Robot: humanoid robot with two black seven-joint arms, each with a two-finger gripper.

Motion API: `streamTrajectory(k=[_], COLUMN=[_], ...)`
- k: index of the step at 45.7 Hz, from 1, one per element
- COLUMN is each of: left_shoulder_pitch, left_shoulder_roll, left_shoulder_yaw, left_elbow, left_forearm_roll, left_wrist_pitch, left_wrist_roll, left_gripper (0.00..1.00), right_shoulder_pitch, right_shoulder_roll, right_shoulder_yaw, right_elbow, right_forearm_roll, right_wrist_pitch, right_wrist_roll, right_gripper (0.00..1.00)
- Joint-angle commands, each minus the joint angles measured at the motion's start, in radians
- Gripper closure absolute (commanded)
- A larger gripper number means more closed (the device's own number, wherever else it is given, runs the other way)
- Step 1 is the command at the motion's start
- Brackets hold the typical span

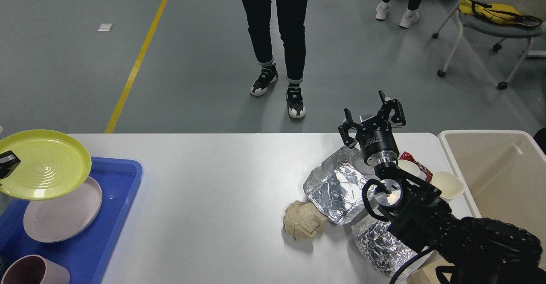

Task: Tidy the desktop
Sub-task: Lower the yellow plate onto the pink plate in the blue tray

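The white desktop [222, 181] fills the middle of the head view. My left gripper [6, 163] shows only at the left edge, shut on the rim of a yellow plate [45, 164] held above a pink plate [64, 215] in the blue tray [115, 215]. My right gripper [372, 117] is open and empty, raised above the far right of the desktop. Below it lie a foil tray [337, 188], crumpled foil [377, 243], a crumpled brown paper ball [303, 221], two white paper cups [448, 185] and a red wrapper [416, 161].
A beige bin [499, 177] stands at the right end of the desktop. A pink cup [30, 271] sits at the tray's near corner. A person [277, 41] stands beyond the far edge. A wheeled chair [490, 24] stands at the back right.
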Motion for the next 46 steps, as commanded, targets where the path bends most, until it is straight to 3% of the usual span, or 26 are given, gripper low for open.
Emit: streamTrajectory(k=[1,12,19,27,46], left_shoulder_pitch=[0.126,0.324,0.381,0.407,0.404], left_shoulder_roll=[-0.006,-0.032,-0.038,-0.053,-0.05], left_shoulder_yaw=[-0.067,-0.206,-0.241,-0.244,-0.229], left_elbow=[0.02,0.081,0.081,0.076,0.026], left_forearm_roll=[0.001,0.013,0.016,0.019,0.033], left_wrist_pitch=[0.159,0.371,0.471,0.514,0.52], left_wrist_roll=[-0.017,-0.022,-0.052,-0.052,-0.052], left_gripper=[1.0,1.0,1.0,1.0,1.0], right_shoulder_pitch=[0.0,0.0,0.0,0.0,0.0], right_shoulder_roll=[0.0,0.0,0.0,0.0,0.0], right_shoulder_yaw=[0.0,0.0,0.0,0.0,0.0], right_elbow=[0.0,0.0,0.0,0.0,0.0], right_forearm_roll=[0.001,0.001,0.001,0.001,0.0], right_wrist_pitch=[0.0,-0.001,-0.001,0.0,0.0], right_wrist_roll=[0.0,0.0,0.0,0.0,0.0], right_gripper=[0.0,0.0,0.0,0.0,0.0])
